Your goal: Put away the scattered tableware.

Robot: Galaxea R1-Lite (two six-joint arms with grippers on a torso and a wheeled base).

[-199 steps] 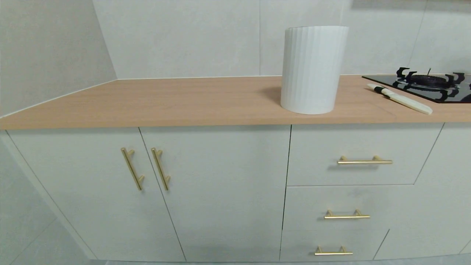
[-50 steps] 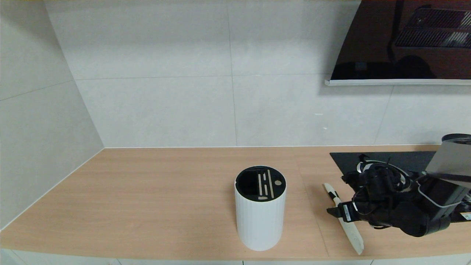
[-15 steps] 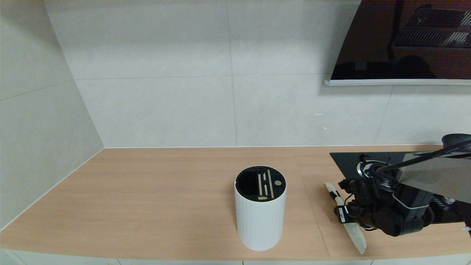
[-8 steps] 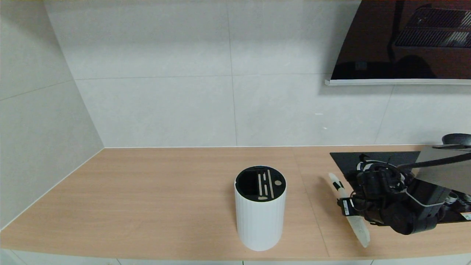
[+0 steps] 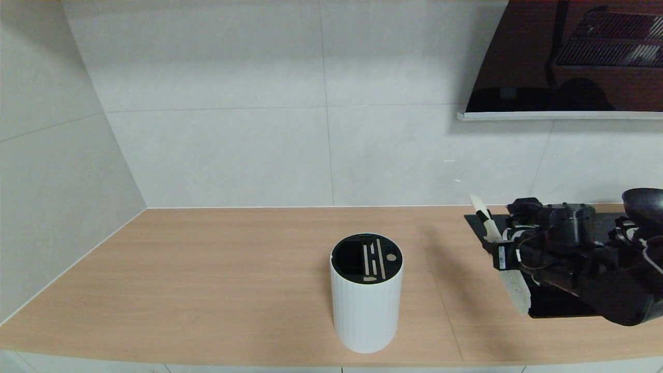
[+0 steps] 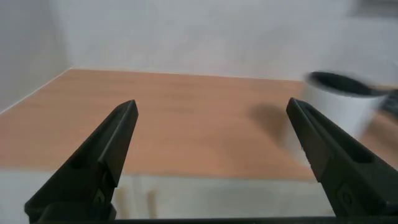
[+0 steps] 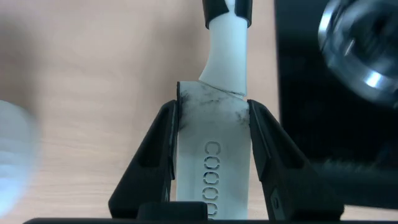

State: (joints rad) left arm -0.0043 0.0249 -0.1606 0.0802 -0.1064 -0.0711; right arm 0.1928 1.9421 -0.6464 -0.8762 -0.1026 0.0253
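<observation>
Knife point(image 5: 516, 290) pinched mid-length in the right gripper point(image 5: 503, 255) — held clear above the counter point(image 5: 233, 269), right of the white holder point(image 5: 366, 305).

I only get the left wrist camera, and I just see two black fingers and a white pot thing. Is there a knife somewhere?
Observer: Yes. The right gripper holds a white knife off the counter, next to the black stove.
Operator: Which bit is it squeezing?
Observer: The blade, just below the handle.
Operator: What's on top of the pot?
Observer: The holder has a black top with narrow slots and one round opening.
</observation>
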